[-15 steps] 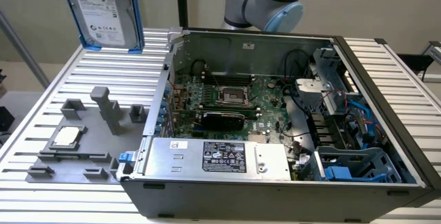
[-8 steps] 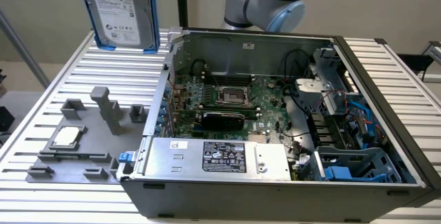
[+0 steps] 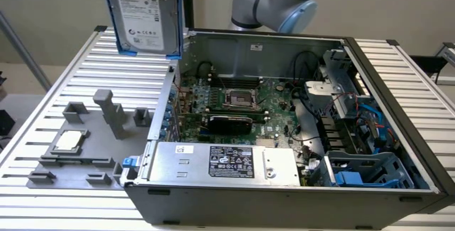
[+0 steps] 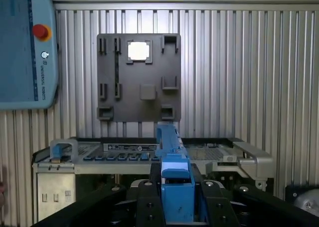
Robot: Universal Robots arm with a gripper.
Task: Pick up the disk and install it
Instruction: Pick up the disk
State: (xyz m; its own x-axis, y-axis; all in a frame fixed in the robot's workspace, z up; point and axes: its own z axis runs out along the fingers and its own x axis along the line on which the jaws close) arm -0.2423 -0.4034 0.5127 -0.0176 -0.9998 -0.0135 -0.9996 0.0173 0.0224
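Note:
The disk (image 3: 146, 18), a silver-grey drive with a white label in a blue carrier frame, hangs upright in the air. It is above the slatted table, at the rear corner of the open computer case (image 3: 398, 108) on the exterior view's left. In the wrist view the carrier's blue edge (image 4: 172, 152) runs out between the black fingers (image 4: 149, 202) of my gripper (image 4: 177, 207), which is shut on it. Below and beyond it lies the case's side (image 4: 239, 157).
A grey fixture plate (image 3: 78, 151) with a small silver chip (image 3: 69, 140) lies on the table beside the case. Inside the case are the motherboard (image 3: 242, 100), a grey power supply (image 3: 227, 162) and a blue drive cage (image 3: 370, 172). A teach pendant (image 4: 25, 48) rests on the table.

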